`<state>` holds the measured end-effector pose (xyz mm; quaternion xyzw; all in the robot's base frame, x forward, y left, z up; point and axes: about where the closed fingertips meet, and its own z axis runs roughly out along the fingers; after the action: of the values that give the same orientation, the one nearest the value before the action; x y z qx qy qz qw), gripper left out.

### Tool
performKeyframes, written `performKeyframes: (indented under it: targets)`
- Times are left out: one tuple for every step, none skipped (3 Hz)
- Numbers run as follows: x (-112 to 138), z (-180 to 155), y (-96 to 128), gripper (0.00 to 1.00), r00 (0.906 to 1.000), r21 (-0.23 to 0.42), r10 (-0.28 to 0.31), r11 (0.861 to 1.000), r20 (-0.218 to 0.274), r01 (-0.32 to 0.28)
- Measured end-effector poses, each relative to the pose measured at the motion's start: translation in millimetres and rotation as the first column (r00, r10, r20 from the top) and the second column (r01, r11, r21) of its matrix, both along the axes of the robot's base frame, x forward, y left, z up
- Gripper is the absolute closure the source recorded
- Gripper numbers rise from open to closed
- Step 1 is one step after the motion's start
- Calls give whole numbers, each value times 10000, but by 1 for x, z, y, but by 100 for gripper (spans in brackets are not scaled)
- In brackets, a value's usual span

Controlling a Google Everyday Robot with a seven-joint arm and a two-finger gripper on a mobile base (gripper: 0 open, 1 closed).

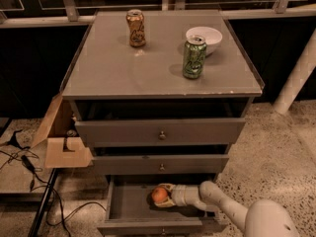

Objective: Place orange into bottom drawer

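Note:
The orange (159, 195) is round and smooth, inside the open bottom drawer (128, 204) of the grey cabinet, near its middle. My gripper (163, 196) reaches into the drawer from the right and its fingers sit around the orange. The pale arm (222, 206) runs in from the lower right. Whether the orange rests on the drawer floor is hidden by the fingers.
On the cabinet top (113, 68) stand an orange-brown can (136, 28), a green can (194, 57) and a white bowl (206, 36). The two upper drawers (160, 131) are nearly closed. A cardboard box (61, 137) and cables (29, 167) lie at the left; a white post (296, 75) at the right.

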<state>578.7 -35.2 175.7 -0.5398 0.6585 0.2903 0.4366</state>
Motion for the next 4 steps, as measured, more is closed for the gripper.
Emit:
performKeyframes:
  targets:
    - [0, 0, 0, 81, 10000, 2, 4, 10000, 0, -4]
    - [-3, -4, 6, 58, 9999, 57, 127, 9999, -11, -127]
    - [-4, -17, 13, 60, 9995, 125, 312, 9994, 87, -313]
    - [-3, -29, 16, 57, 9993, 215, 343, 9992, 125, -346]
